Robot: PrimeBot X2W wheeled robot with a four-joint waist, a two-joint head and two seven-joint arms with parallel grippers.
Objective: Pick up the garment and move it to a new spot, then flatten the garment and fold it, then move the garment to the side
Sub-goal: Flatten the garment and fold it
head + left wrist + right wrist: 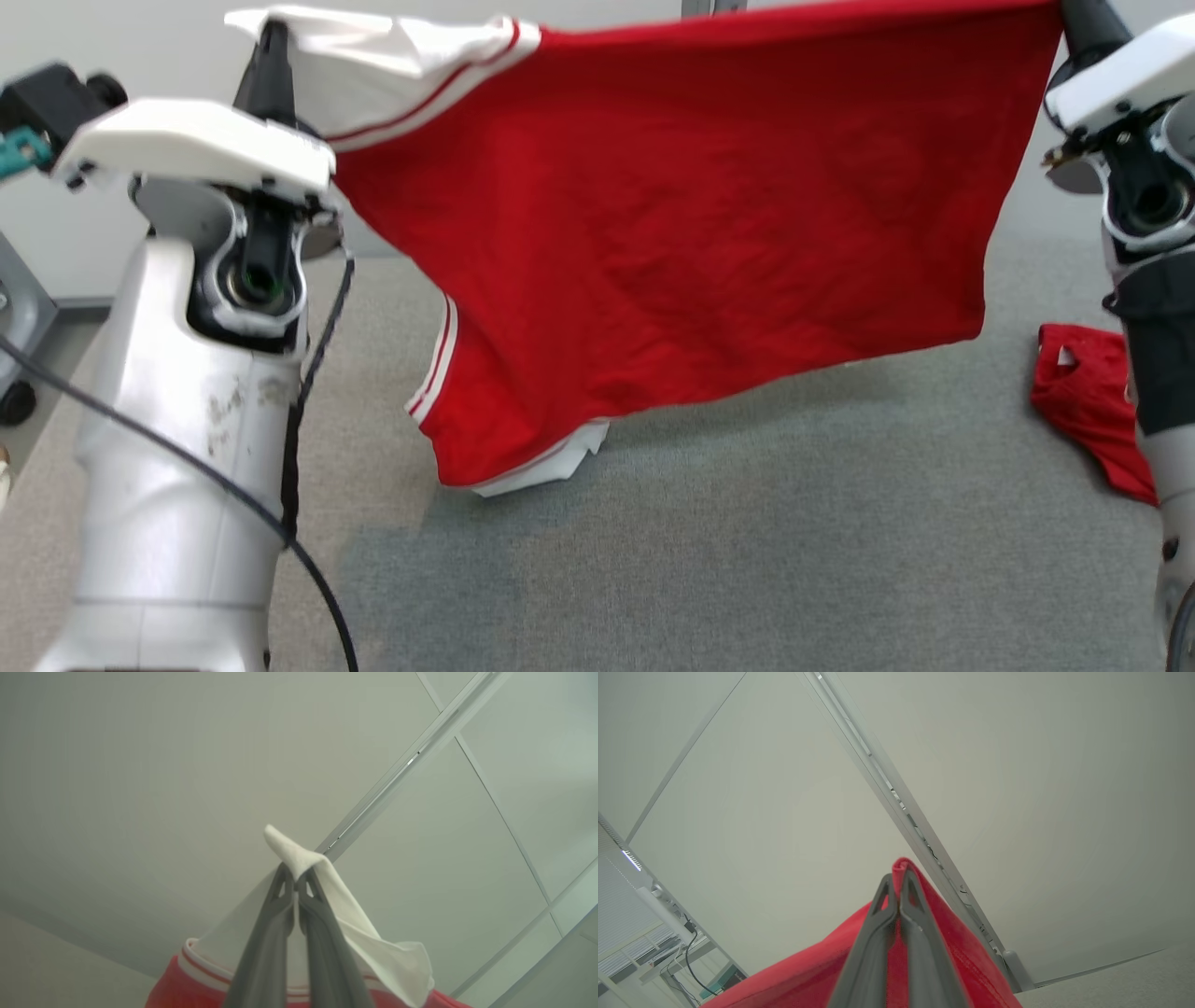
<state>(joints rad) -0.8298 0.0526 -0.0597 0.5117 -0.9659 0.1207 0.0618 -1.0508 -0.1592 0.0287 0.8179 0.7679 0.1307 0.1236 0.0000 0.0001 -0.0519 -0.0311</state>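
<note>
Grey cloth-covered table top under me. The red jersey garment with a white sleeve and striped trim (700, 233) hangs spread between both arms; I can't tell if the low corner touches the table top. Left pincer (295, 882) is clenched on the white sleeve tip, right pincer (897, 882) clenched on a red corner. I'd call this the carry step. Next: lower evenly and lay it flat. A small crumpled red cloth (1083, 401) on the right is partly behind my right arm.

The garment (691, 233) hangs between the left gripper (295, 882) and the right gripper (899, 882) above the table top, where another cloth (1083, 392) lies to its right.
</note>
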